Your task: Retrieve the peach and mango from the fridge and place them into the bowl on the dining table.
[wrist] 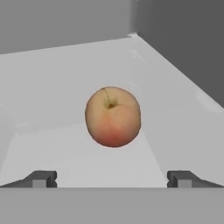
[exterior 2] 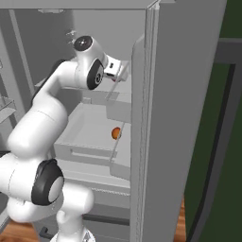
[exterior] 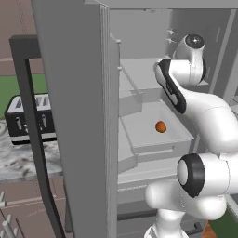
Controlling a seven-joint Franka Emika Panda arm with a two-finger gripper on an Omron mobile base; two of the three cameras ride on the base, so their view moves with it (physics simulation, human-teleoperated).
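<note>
One peach point(wrist: 113, 116) lying in pale fridge point(exterior: 74, 93) drawer point(exterior: 153, 128), centred ahead of wide-open, empty jaws. Probably light, round, smooth and bruisable; best gripped gently across widest middle, stem dimple facing up.

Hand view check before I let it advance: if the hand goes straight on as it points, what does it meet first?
Most likely the peach, centred ahead between the open hand's fingertips, lying in the fridge drawer. How far off is unclear.
</note>
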